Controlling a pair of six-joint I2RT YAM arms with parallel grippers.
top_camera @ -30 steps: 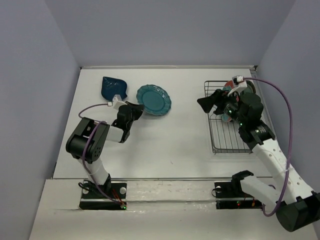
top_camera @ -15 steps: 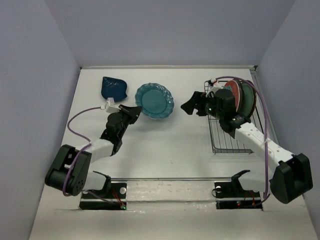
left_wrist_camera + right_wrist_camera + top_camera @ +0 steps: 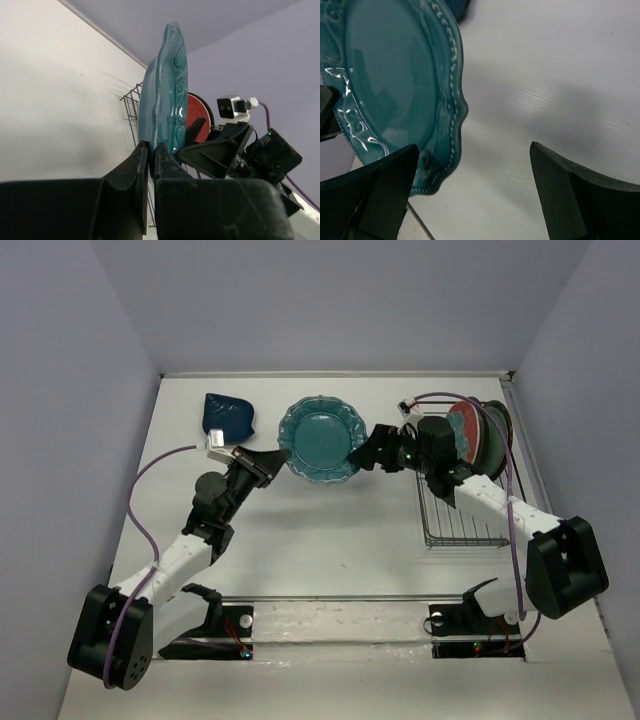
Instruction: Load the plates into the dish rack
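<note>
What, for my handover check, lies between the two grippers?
The teal scalloped plate, its rim pinched by the left gripper, the right gripper open at its other edge; top view.

The left arm stretches forward and to the right, its end effector [image 3: 278, 454] pinched tight on the plate's [image 3: 320, 440] left rim. The right arm bends left across the tabletop [image 3: 340, 530], its end effector [image 3: 372, 452] spread wide at the plate's opposite rim.
</note>
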